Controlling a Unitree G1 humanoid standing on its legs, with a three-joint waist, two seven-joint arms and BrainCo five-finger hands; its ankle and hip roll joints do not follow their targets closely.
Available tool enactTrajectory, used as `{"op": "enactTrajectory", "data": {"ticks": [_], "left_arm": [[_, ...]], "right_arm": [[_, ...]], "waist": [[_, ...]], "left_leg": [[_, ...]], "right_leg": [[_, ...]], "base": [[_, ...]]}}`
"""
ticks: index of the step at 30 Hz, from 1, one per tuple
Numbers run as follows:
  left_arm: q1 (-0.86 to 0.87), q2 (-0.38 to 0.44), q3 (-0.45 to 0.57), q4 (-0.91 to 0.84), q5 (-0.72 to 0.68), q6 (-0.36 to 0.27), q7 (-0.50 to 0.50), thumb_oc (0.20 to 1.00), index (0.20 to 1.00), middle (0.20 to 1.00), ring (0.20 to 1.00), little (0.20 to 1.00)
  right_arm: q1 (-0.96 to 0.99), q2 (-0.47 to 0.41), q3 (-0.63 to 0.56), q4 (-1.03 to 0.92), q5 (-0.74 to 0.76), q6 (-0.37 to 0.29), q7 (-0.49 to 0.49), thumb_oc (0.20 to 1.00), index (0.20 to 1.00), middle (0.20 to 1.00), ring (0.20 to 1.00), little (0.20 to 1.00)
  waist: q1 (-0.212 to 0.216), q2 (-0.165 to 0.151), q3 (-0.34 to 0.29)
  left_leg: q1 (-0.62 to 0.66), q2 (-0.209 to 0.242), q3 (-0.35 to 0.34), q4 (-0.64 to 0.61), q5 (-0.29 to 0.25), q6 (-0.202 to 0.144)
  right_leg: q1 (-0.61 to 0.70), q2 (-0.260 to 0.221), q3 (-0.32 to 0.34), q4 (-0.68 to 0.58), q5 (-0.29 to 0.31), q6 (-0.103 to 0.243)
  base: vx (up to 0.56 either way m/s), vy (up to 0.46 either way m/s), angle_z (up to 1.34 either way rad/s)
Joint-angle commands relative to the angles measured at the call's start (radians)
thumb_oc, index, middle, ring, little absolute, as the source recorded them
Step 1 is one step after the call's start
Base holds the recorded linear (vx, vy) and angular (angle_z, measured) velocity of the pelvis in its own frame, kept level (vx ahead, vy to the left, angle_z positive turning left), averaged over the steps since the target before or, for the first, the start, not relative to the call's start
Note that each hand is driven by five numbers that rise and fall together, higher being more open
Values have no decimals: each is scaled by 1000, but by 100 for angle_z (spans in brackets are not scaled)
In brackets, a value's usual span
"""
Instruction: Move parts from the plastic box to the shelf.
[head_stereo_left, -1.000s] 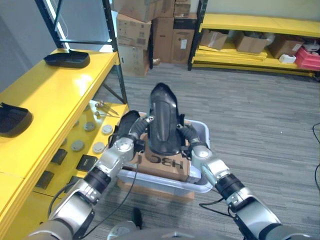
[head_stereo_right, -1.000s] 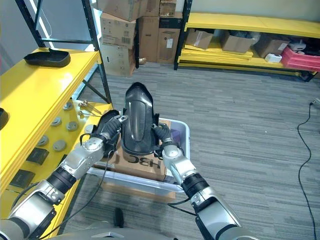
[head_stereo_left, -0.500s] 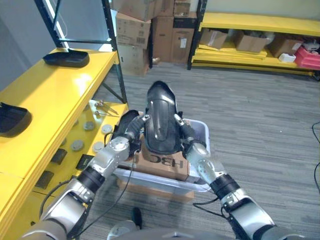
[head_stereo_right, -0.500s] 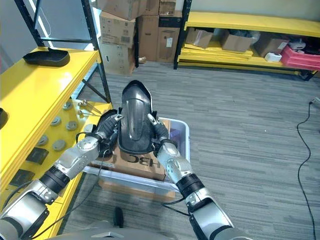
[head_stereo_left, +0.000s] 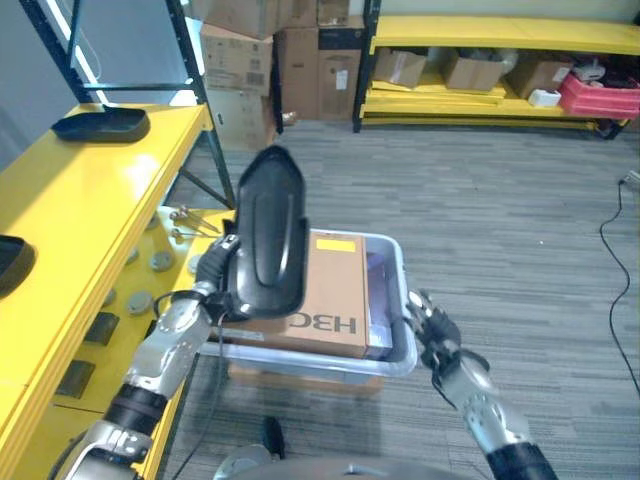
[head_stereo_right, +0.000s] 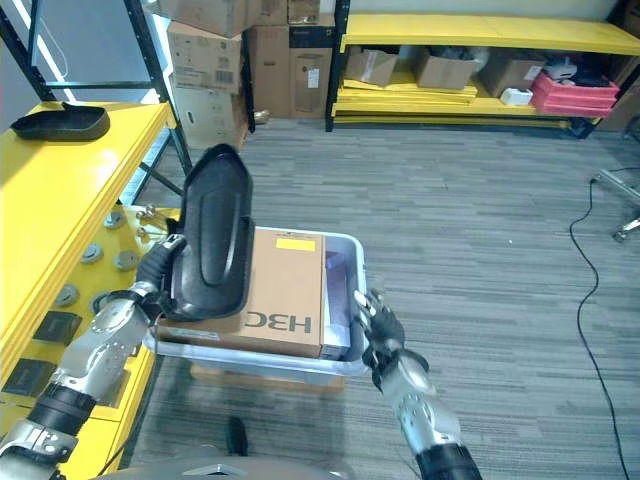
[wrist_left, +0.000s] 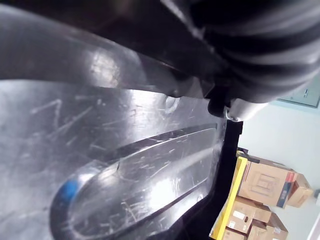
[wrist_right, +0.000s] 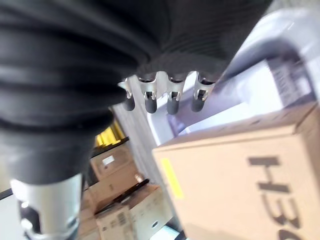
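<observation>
Left hand (head_stereo_left: 222, 272) curled round lower edge of long glossy black plastic part (head_stereo_left: 268, 235), held upright above brown cardboard box (head_stereo_left: 325, 290) inside clear plastic box (head_stereo_left: 400, 300). Right hand (head_stereo_left: 432, 328) empty, fingers loosely spread, beside box's right rim. Yellow shelf (head_stereo_left: 90, 200) at left.

Silver-grey arms; dark ribbed robot hand (head_stereo_right: 381, 330) cover.

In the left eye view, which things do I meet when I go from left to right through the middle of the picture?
Yellow shelf → left hand → black part held upright → cardboard box → plastic box rim → right hand → grey floor.
</observation>
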Motion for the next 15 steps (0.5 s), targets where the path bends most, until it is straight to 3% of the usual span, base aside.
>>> {"op": "enactTrajectory", "data": {"ticks": [1,3,5,6,7,9,11,15], "left_arm": [[-83,27,51,-47,-44,-139,-2,200,200,200,200,200],[-58,45,81,-61,-53,-149,-9,200,200,200,200,200],[-38,76,110,-70,-69,-186,-15,200,200,200,200,200],[-37,76,110,-70,-69,-186,-15,200,200,200,200,200],[-50,84,115,-62,-71,-208,-12,200,200,200,200,200],[-57,82,122,-59,-67,-233,-5,200,200,200,200,200],[-39,73,151,-93,-46,-277,18,200,200,200,200,200],[12,64,209,-182,-42,-274,33,200,200,200,200,200]], "right_arm": [[-38,2,13,39,-82,33,96,1000,1000,1000,1000,1000],[2,3,9,66,-99,39,134,1000,1000,1000,1000,1000],[71,-1,4,130,-146,46,207,1000,1000,1000,1000,1000],[71,-1,4,130,-146,46,208,1000,1000,1000,1000,1000],[101,1,21,187,-179,10,226,1000,1000,1000,1000,1000],[118,-7,48,245,-193,-13,239,1000,1000,1000,1000,1000],[126,-26,102,313,-285,5,275,1000,1000,1000,1000,1000],[116,-45,182,386,-367,23,281,1000,1000,1000,1000,1000]], "waist": [[26,6,-30],[24,5,-26],[1,5,-19],[0,4,-20],[-9,3,-22],[-6,-3,-23],[20,-12,-21],[81,-24,-12]], "left_leg": [[81,-11,-99,42,-164,7],[75,-16,-109,41,-162,14],[60,-26,-167,36,-158,32],[60,-27,-169,36,-158,32],[48,-27,-210,28,-149,30],[32,-26,-242,23,-139,20],[14,-16,-289,15,-118,-6],[-16,8,-324,9,-86,-42]], "right_leg": [[-154,-18,-58,20,114,65],[-169,-17,-46,48,108,67],[-204,9,36,123,85,63],[-205,8,35,125,84,63],[-208,37,74,128,56,47],[-199,54,74,107,47,33],[-188,82,66,78,43,14],[-165,101,18,33,44,-6]], "base": [[-37,-27,-28],[-45,-51,-9],[-60,-96,3],[-54,-134,33],[-52,-145,69],[-66,-176,91],[-88,-263,140],[-71,-229,77]]}}
